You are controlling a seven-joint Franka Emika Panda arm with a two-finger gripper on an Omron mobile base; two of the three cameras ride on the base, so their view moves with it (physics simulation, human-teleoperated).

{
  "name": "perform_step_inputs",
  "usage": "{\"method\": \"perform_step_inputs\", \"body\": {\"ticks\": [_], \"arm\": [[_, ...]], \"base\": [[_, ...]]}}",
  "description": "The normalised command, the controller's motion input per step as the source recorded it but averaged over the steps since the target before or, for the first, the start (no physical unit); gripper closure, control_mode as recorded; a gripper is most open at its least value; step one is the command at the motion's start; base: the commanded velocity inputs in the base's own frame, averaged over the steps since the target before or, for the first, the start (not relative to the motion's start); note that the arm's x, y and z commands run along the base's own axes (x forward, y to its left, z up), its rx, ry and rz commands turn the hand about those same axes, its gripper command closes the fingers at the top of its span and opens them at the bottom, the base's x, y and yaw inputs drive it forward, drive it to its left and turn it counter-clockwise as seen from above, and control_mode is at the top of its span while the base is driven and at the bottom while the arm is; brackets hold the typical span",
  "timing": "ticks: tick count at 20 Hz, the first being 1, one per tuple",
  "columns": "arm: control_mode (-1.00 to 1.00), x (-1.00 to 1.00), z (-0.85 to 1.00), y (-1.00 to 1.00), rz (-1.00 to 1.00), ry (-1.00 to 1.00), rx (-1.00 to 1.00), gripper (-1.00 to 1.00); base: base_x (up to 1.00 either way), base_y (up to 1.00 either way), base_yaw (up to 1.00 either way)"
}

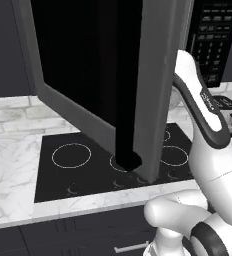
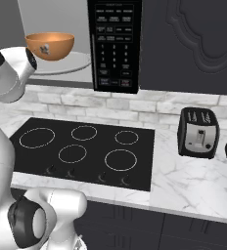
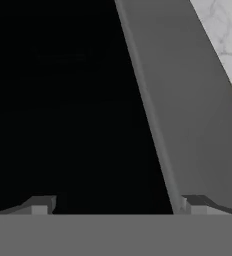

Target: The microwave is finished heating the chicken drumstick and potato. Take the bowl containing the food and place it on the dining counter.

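Microwave (image 2: 113, 44) at top centre of the right base view, door (image 1: 88, 75) swung open; keypad writing too small to read. Arm reaches up at frame left. Bowl (image 2: 50, 46) sits on the turntable (image 2: 71, 63), upper left. Gripper (image 3: 113, 205) faces the door, fingertips spread wide, holding nothing.

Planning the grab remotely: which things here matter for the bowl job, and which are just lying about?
Job: microwave with its open door; bowl on the turntable; gripper, at the door.
Lying about: toaster, cooktop, marble countertop.
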Motion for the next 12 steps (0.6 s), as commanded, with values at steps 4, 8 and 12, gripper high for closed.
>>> {"method": "perform_step_inputs", "body": {"ticks": [4,8,12], "arm": [[-1.0,-0.11,0.0,1.0,0.02,0.0,0.09,-1.0],[-1.0,0.01,0.0,0.92,0.0,0.06,0.0,-1.0],[-1.0,0.01,0.0,0.06,0.0,0.01,0.0,-1.0]], "base": [[0.0,0.0,0.0],[0.0,0.0,0.0],[0.0,0.0,0.0]]}}
